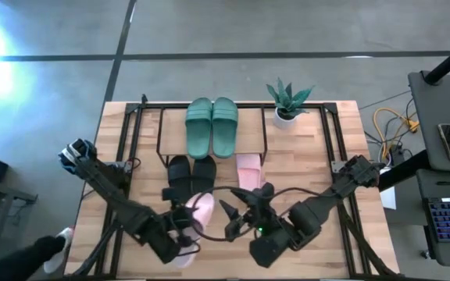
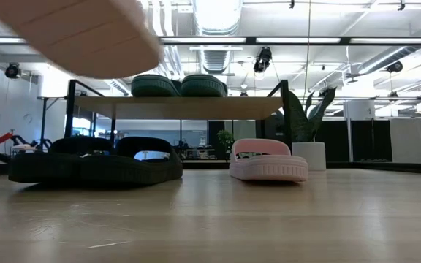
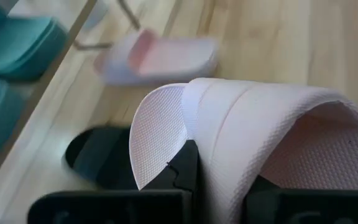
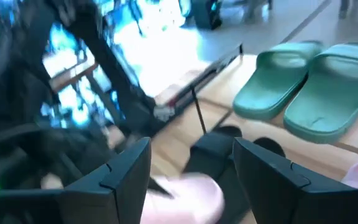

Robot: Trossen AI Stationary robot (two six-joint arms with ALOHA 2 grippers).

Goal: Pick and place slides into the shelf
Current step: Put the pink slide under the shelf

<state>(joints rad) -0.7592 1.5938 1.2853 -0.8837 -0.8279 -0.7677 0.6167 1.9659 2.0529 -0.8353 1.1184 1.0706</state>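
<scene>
Holding a pink slide (image 3: 253,137) up off the bench (image 1: 342,140) right now, pinched in our left hand (image 1: 184,238) near the front edge. Our fingers (image 3: 182,168) are pressed tight on the strap, and the strap folds around them, so we'd guess soft, light rubber, bendy rather than stiff, not fragile. The textured surface probably keeps it from slipping. Strap looks like the right place to grab; the sole is wide and flat for us.

The slide hangs from the hand with its sole floating high in the low view, well above the bench.

The other pink slide (image 1: 248,170) sits under the shelf (image 1: 174,117), just beside the black pair (image 1: 191,176), so the free slot next to it is probably where ours goes. Green pair (image 1: 212,125) is on the top board, plant (image 1: 288,101) off to the side.

Our right hand (image 1: 237,215) waits nearby, fingers spread, holding nothing.
</scene>
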